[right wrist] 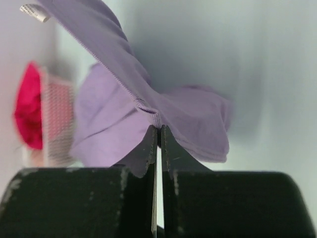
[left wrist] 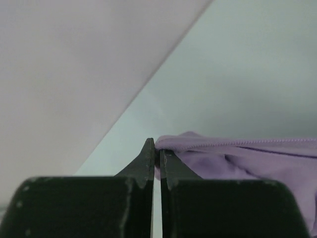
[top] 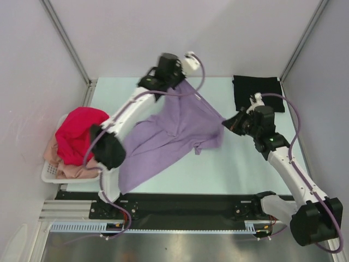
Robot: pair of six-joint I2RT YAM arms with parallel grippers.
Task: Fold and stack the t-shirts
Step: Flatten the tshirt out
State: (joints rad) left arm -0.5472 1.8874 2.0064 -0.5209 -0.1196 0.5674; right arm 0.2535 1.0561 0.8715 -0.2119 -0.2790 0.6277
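A small white sewn label point(right wrist: 34, 12) shows at the lifted edge of the lavender t-shirt point(top: 163, 136) in the right wrist view; any print on it is too blurred to read. The shirt's long axis runs diagonally, from the far middle of the table point(top: 245, 169) to the near left, where its lower end lies flat. Its far edge is stretched in the air between both grippers: the left gripper point(top: 179, 83) is clamped on one end, the right gripper point(top: 227, 123) pinched on the other, further right. A black t-shirt point(top: 257, 91), folded square, lies at the far right, apart from it. A magenta-red t-shirt point(top: 76, 134) sits over a peach-pink t-shirt point(top: 73, 170) in the white basket point(top: 48, 173) at the left
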